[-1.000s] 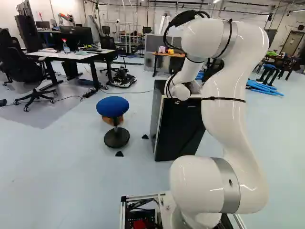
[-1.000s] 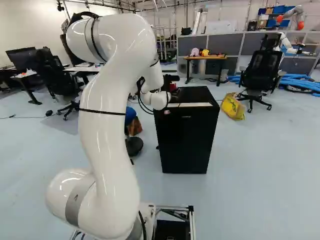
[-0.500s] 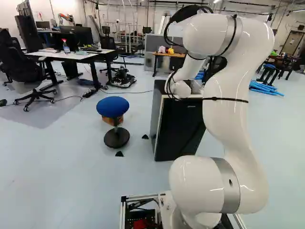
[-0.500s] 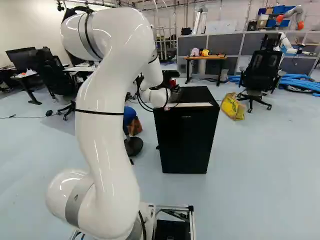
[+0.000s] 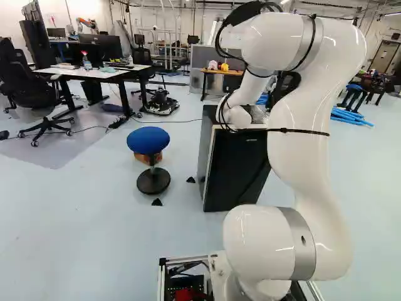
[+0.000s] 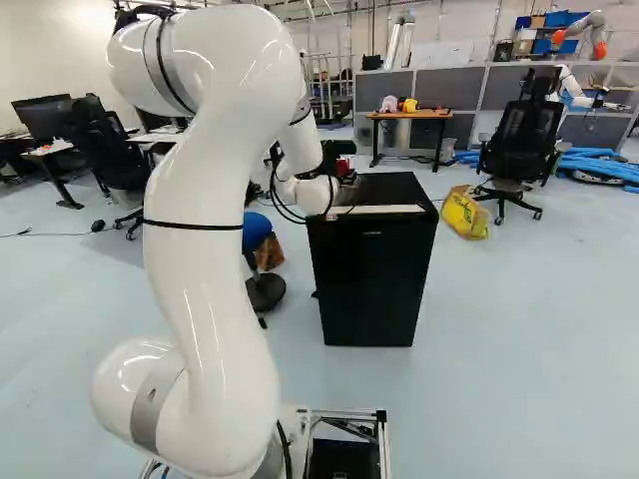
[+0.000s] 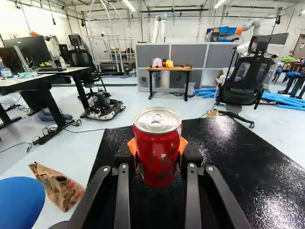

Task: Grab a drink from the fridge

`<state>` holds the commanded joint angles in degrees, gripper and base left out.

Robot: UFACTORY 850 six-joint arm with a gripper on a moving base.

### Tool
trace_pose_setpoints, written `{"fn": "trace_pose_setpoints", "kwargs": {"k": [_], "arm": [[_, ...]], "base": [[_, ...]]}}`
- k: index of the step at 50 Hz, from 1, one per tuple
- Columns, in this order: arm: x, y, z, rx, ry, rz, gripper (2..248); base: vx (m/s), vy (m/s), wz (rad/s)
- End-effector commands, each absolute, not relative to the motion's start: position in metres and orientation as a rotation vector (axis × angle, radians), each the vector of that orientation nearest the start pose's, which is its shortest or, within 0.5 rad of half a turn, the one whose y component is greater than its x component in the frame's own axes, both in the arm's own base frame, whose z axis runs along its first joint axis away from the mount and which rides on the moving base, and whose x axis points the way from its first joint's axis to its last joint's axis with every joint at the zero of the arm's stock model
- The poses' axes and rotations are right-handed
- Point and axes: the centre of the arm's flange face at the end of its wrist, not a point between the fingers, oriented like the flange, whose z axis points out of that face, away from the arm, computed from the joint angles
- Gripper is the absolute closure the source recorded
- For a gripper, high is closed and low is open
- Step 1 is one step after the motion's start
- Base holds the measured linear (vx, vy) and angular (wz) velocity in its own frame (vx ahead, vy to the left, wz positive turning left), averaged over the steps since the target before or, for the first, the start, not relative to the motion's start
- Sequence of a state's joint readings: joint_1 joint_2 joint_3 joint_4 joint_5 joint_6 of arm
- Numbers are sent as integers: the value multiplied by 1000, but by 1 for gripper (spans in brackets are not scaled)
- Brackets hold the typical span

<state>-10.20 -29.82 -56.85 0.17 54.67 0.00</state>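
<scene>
Glossy black fridge top (image 7: 238, 157) under the hand (image 7: 157, 147), which pinches a red, silver-lidded drink can (image 7: 158, 164) b/w its pads. White arm (image 6: 205, 259) has leaned back twd base; drink's prob. secured, carry-off next.

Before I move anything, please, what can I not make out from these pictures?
Inside of the black fridge: both base views, its outer panels hide it.
Whether the red can touches the fridge top: wrist view, its body hides its underside.
Gripper: left base view, hidden by the arm.
Contents of brown paper bag: wrist view, paper hides them.
</scene>
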Motion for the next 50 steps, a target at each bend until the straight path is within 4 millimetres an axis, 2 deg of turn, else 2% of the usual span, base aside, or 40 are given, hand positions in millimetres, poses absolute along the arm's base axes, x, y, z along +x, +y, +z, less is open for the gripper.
{"fn": "trace_pose_setpoints", "kwargs": {"k": [26, 50], "arm": [[559, -86, 391, -2475, 194, -2084, 150], [494, -58, 401, -2496, 148, -2021, 150]], "base": [[0, 0, 0], [0, 0, 0]]}}
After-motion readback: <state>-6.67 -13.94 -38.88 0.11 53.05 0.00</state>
